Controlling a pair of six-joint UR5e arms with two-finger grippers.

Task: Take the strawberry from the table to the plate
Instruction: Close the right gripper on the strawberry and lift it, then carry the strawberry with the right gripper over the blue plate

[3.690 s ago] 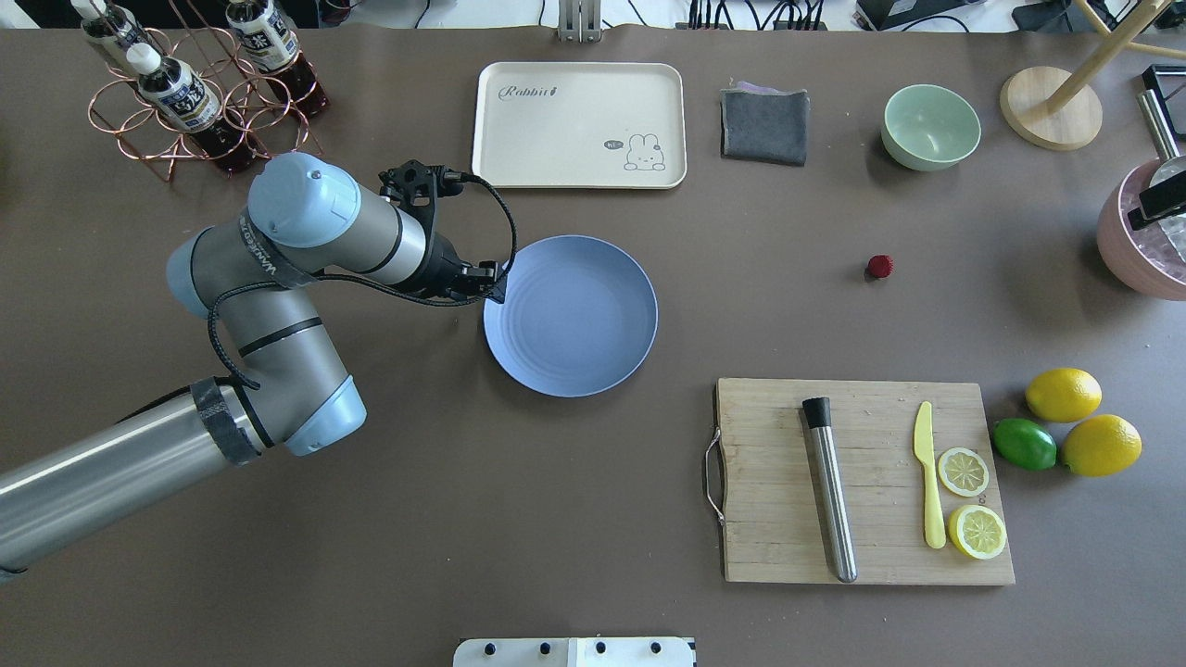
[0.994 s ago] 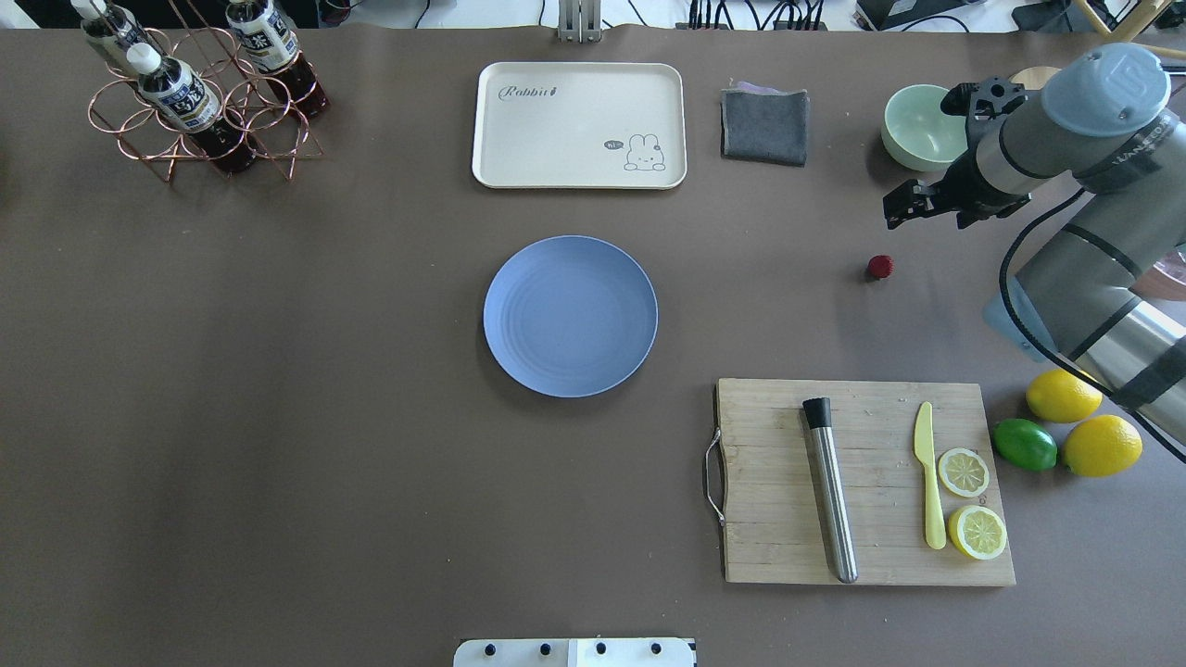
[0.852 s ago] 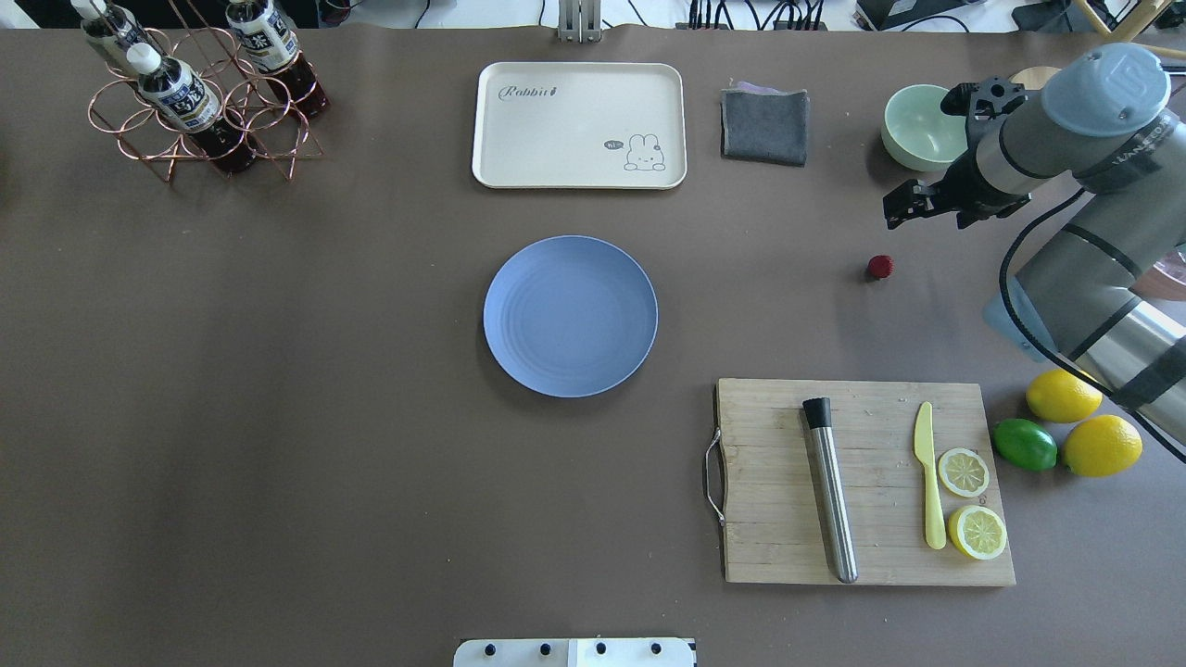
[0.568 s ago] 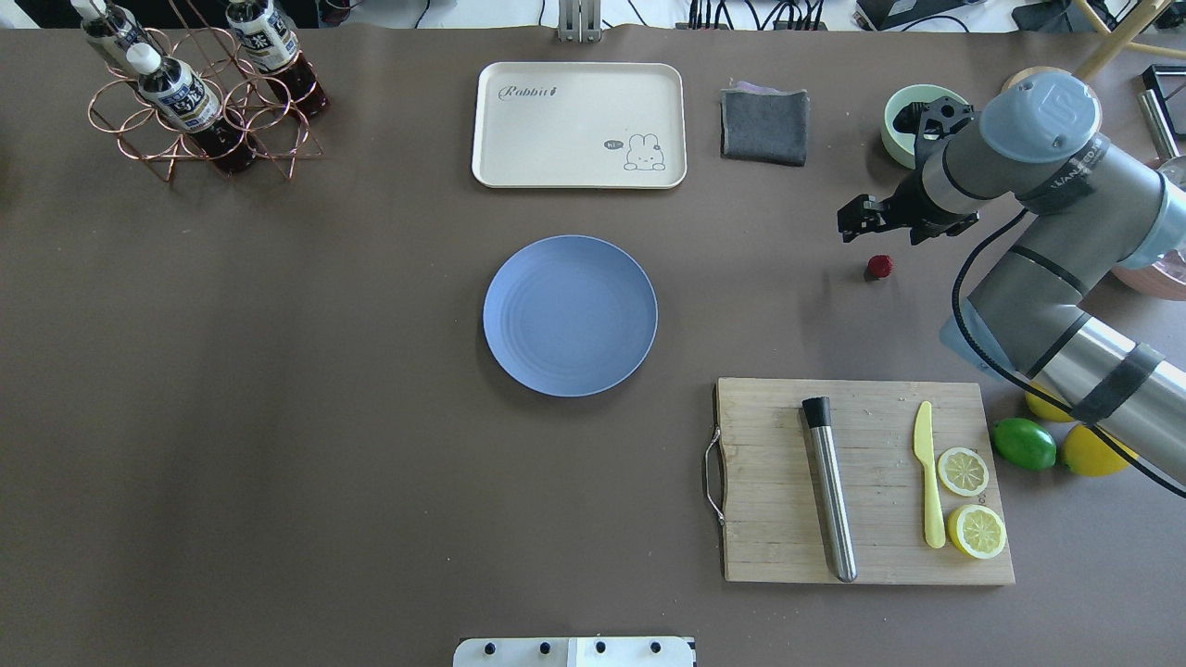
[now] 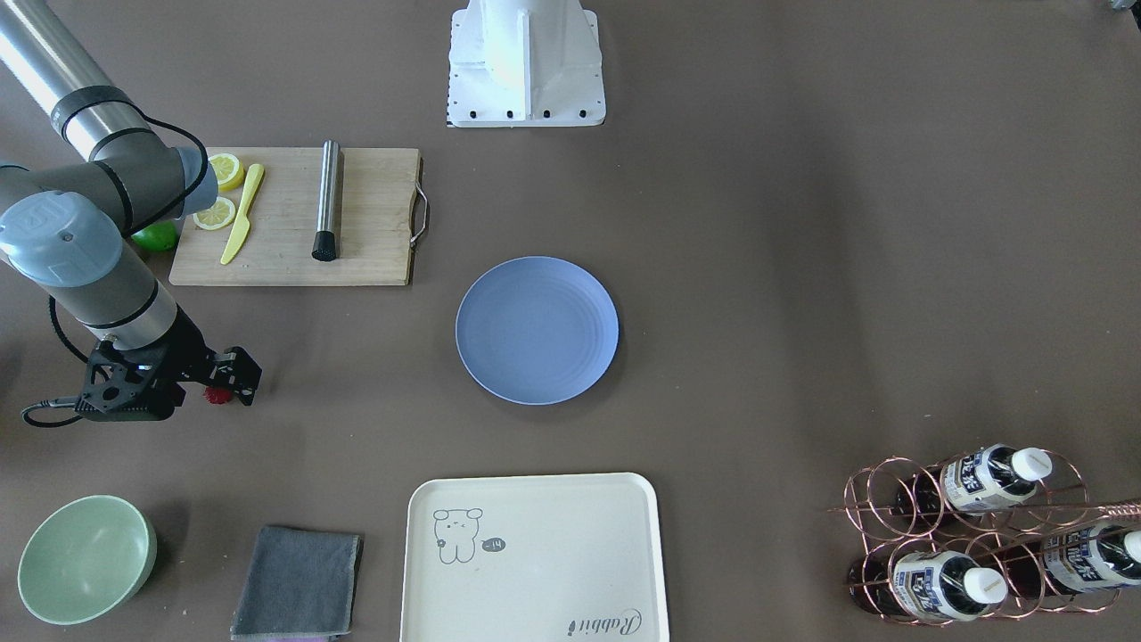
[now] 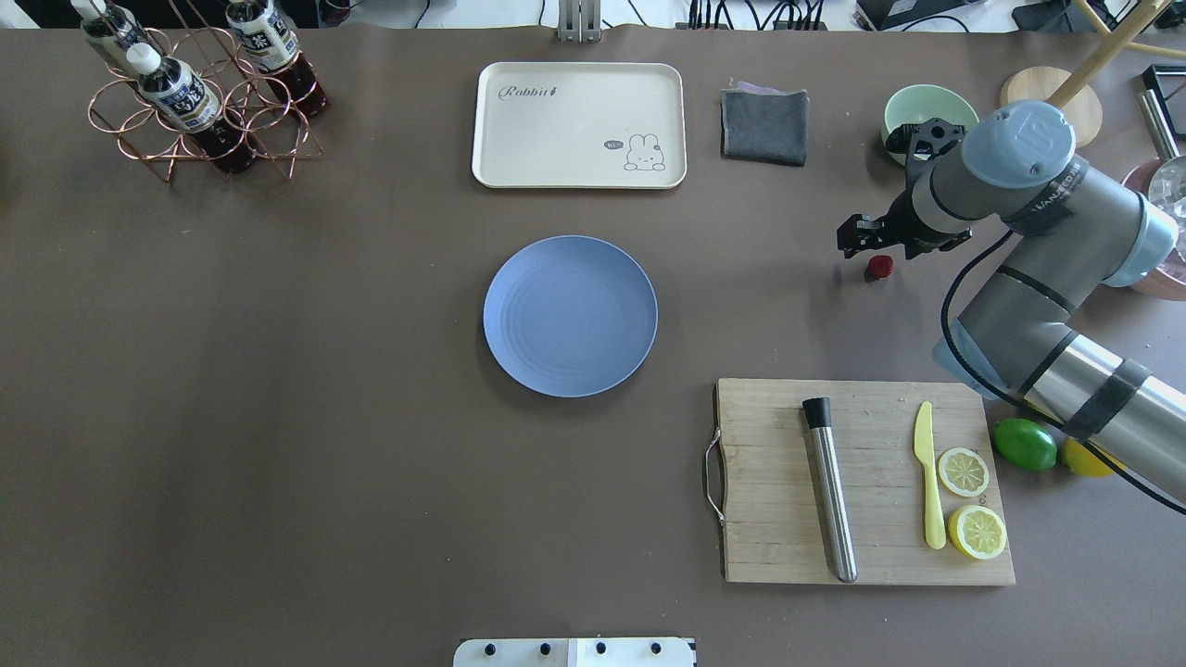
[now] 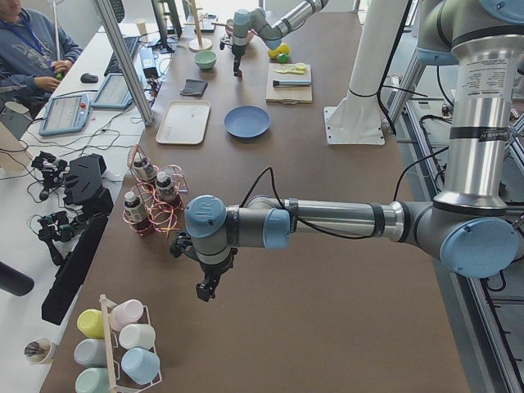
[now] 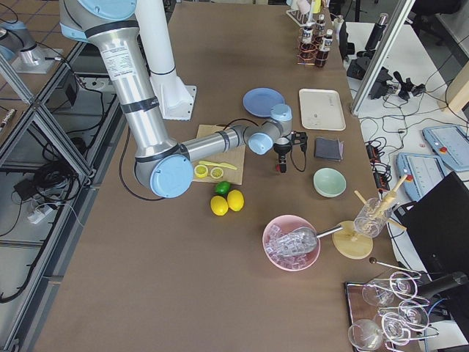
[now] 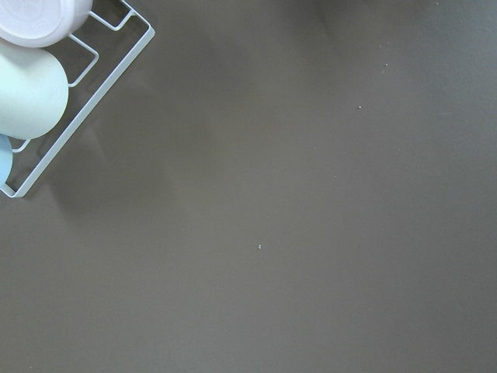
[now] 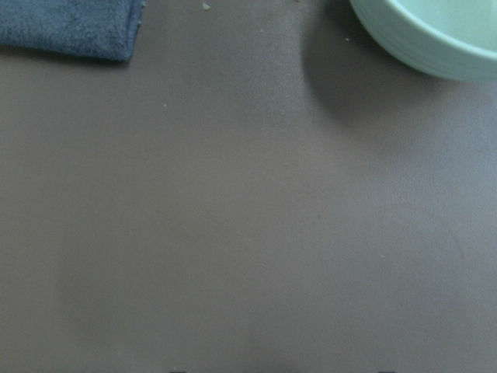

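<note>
The strawberry [image 6: 879, 267], tiny and dark red, lies on the grey-brown table [image 6: 278, 417] right of centre. My right gripper [image 6: 857, 236] points down right beside it, its tips just up and left of the fruit, jaws apart and holding nothing. From the front the strawberry [image 5: 214, 394] peeks out beside the right gripper [image 5: 239, 374]. The periwinkle plate [image 6: 570, 316] sits empty at the table's middle. Far off at the table's left end hangs my left gripper [image 7: 203, 291]; it is open.
A cutting board [image 6: 778, 435] with a metal muddler, yellow knife and lemon slices lies near the strawberry. A lime [image 6: 1024, 444], pale green bowl [image 6: 913, 106], grey cloth [image 6: 764, 125], cream tray [image 6: 579, 125] and bottle rack [image 6: 185, 83] ring the table.
My left arm left the plate's edge and the overhead view. My right arm came in from the right, swung left and lowered its gripper beside the strawberry.
</note>
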